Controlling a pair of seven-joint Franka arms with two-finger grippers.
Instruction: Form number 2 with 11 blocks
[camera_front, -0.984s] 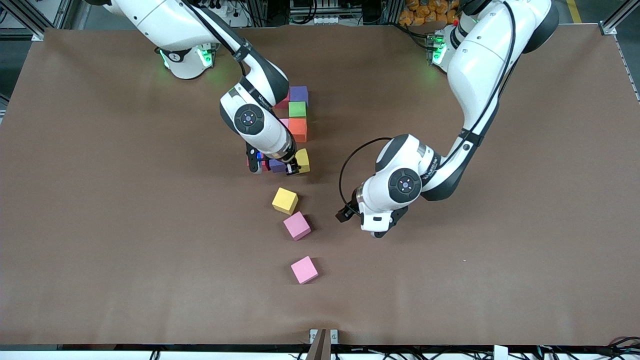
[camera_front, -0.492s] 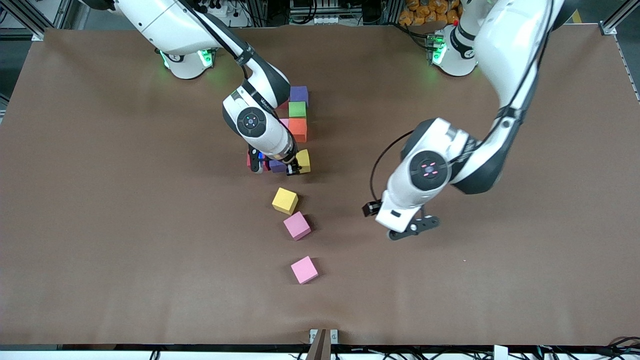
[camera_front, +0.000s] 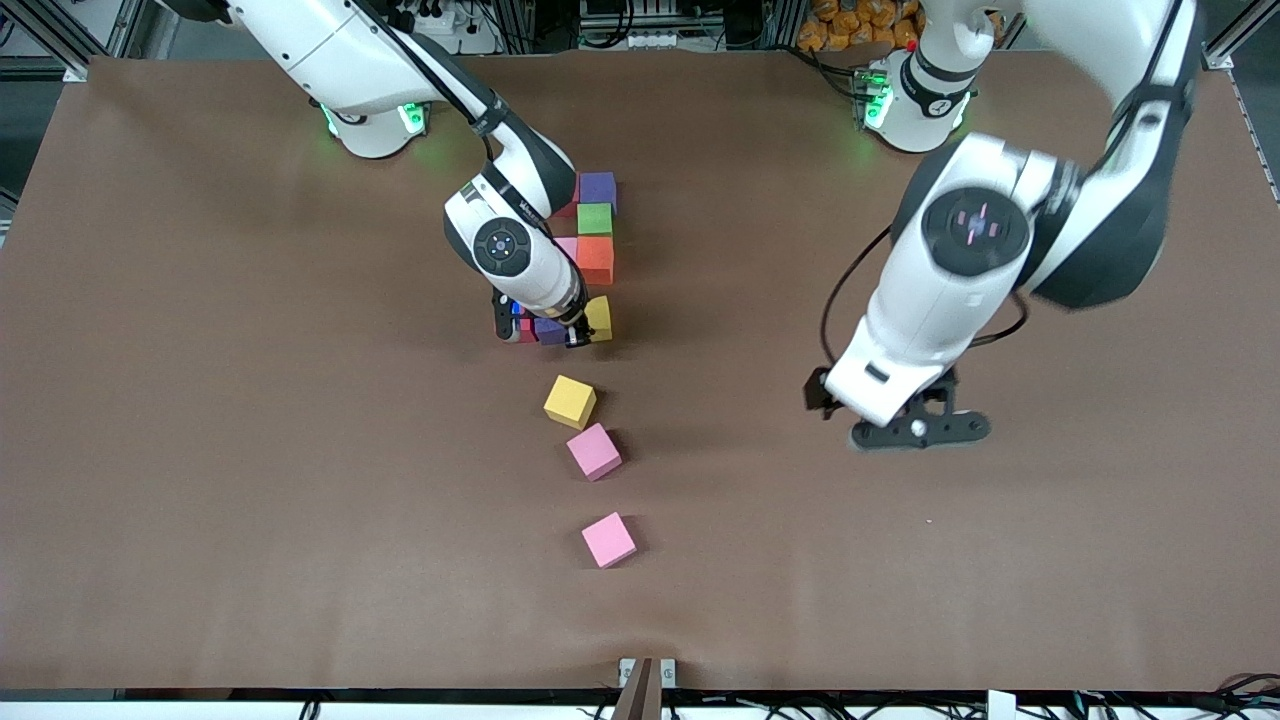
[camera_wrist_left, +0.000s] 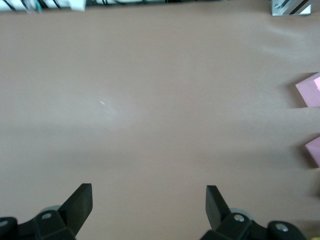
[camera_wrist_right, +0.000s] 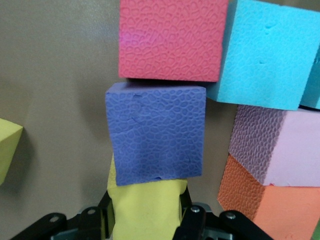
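The right gripper (camera_front: 545, 335) clenched a yellow block (camera_wrist_right: 145, 207) against the purple block (camera_wrist_right: 156, 134), apparently at the 2's (camera_front: 594, 232) nearest row. The foam looked light, soft and grippy; flat opposite faces suited holding. The left gripper (camera_front: 920, 430), fingers released, was rising and swinging away over bare surface (camera_front: 250, 450)

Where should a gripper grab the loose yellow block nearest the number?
Come straight down from above on the yellow block and pinch two opposite side faces. It sits turned on the table, so rotate to match; a pink cube sits close on the side nearer the camera.
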